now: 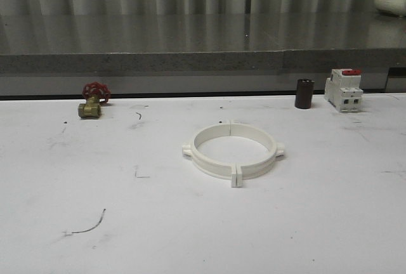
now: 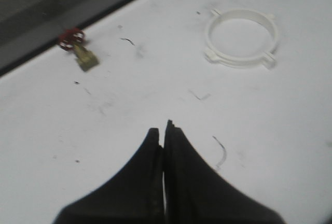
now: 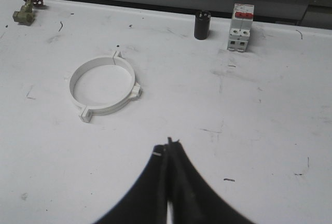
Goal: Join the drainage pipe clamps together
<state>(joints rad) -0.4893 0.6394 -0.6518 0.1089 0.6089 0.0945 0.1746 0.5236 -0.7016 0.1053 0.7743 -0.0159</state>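
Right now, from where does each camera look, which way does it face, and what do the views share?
Front view: looks forward over the table at the clamps, joined in a ring.
Left wrist view: on the left arm, looks down past the shut left gripper; brass valve nearby.
Right wrist view: on the right arm, looks past the shut right gripper toward the breaker.
All three share the ring.

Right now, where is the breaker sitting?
In the front view the white-and-red breaker stands at the table's far right edge, just right of the dark cylinder, well behind and right of the drainage pipe clamps.
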